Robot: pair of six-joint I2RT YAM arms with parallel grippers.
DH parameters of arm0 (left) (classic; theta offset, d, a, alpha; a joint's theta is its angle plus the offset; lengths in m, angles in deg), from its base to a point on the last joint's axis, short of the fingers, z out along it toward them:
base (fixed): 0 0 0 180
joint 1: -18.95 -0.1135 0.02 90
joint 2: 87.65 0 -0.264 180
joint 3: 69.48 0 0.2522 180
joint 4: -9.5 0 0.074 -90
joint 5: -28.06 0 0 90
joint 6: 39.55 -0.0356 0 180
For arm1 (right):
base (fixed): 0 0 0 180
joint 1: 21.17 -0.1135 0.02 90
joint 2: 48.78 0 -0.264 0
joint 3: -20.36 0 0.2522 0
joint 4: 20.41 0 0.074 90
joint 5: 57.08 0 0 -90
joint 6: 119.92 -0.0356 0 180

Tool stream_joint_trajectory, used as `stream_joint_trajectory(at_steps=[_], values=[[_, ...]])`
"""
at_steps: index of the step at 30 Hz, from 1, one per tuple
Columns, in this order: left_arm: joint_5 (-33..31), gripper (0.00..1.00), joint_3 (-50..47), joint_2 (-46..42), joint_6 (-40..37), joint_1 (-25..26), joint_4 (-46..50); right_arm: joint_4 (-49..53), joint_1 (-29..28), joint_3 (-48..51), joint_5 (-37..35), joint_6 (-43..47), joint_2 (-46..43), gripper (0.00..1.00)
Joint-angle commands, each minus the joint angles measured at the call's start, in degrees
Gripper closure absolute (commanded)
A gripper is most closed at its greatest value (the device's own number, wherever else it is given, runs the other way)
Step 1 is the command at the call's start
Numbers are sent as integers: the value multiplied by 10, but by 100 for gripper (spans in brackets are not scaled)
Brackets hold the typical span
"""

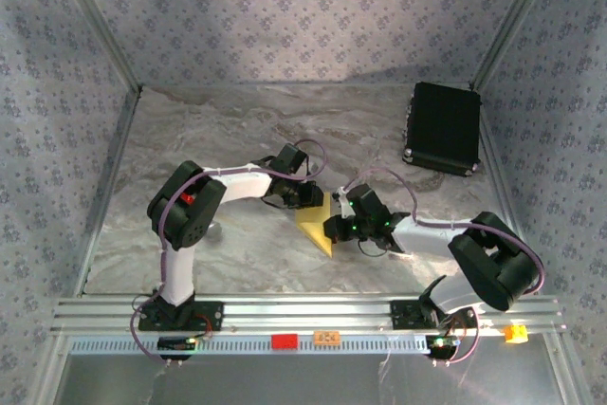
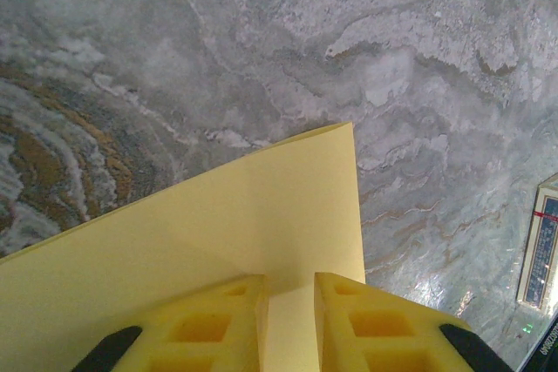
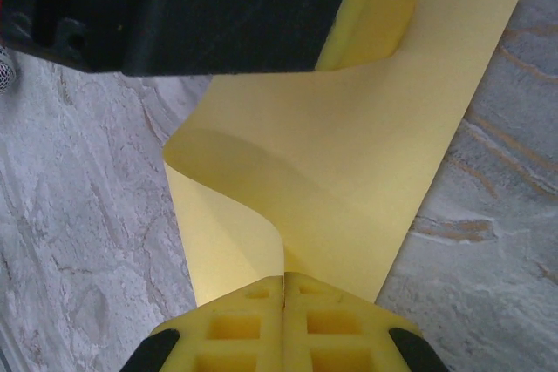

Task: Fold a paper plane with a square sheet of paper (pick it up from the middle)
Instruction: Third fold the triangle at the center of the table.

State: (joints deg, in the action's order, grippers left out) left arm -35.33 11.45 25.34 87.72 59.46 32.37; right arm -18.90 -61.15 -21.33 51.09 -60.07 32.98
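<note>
The yellow square sheet of paper (image 1: 314, 226) lies on the marbled table under my two grippers, near the middle. My right gripper (image 1: 335, 230) pinches its near edge. In the right wrist view the fingertips (image 3: 284, 277) meet on the sheet (image 3: 366, 154), which bulges into a loose curl on the left. My left gripper (image 1: 310, 200) reaches in from the left side. Its fingers (image 2: 289, 279) stand a little apart over the paper (image 2: 261, 206), whose face shows in the gap. One yellow left finger (image 3: 373, 15) touches the sheet's flat far part.
A black rectangular case (image 1: 443, 127) lies at the back right by the wall. The aluminium rail (image 1: 303, 311) with both arm bases runs along the near edge. A light-framed rectangular thing (image 2: 542, 254) shows at the right edge of the left wrist view. Patterned walls close three sides.
</note>
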Motion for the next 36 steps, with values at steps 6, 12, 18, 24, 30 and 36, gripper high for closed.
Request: stream_joint_trajectory(at_steps=[6,12,18,24,30,36], values=[[2,79,5,8,-8,-3,20,30,4,-22,-3,18,3,95],[1,79,2,3,-7,-2,19,40,4,-17,3,14,2,95],[1,79,2,1,-5,-2,18,41,4,-19,1,13,7,95],[2,79,1,-1,-3,-2,19,31,4,-23,-2,8,23,95],[2,79,-1,-1,-2,-2,16,30,4,-25,-5,7,25,95],[3,79,-2,0,1,-2,14,28,4,-26,-3,8,25,95]])
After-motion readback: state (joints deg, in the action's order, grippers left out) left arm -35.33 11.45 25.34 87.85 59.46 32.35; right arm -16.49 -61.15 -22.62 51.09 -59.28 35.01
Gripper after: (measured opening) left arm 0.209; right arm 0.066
